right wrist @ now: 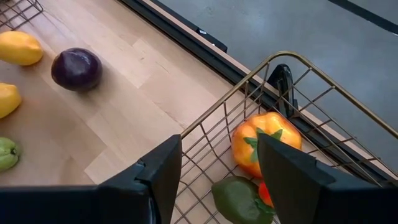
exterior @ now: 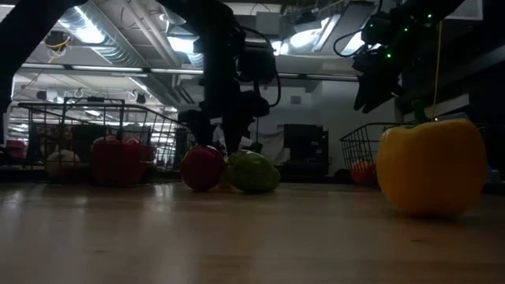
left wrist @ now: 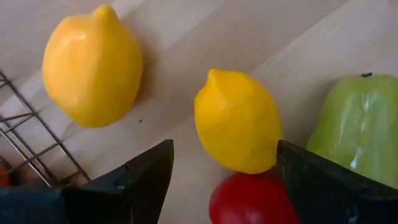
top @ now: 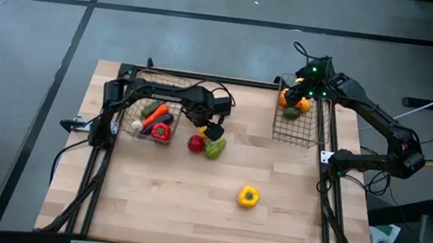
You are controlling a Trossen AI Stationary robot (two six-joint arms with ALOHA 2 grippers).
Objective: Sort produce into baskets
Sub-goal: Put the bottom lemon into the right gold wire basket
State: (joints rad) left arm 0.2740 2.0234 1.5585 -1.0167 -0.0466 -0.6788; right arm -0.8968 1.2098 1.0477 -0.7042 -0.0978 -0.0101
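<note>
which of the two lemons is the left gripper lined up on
The lemon touching the red piece, between the open left gripper's fingers; the other lemon lies off by the basket.

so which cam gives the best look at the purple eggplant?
Right wrist view: the purple eggplant lies unobstructed on the wood beside a lemon. In the high view the left arm covers that spot; the low view and the left wrist view don't show it clearly.

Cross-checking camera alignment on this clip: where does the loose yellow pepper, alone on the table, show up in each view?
High view: yellow pepper alone on bare wood, near the front, right of centre.
Low view: the big piece close to the camera at right.
Left wrist view: not in it.
Right wrist view: not in it.
Shared landmark: the green pepper beside the red piece, also in the low view and left wrist view.
</note>
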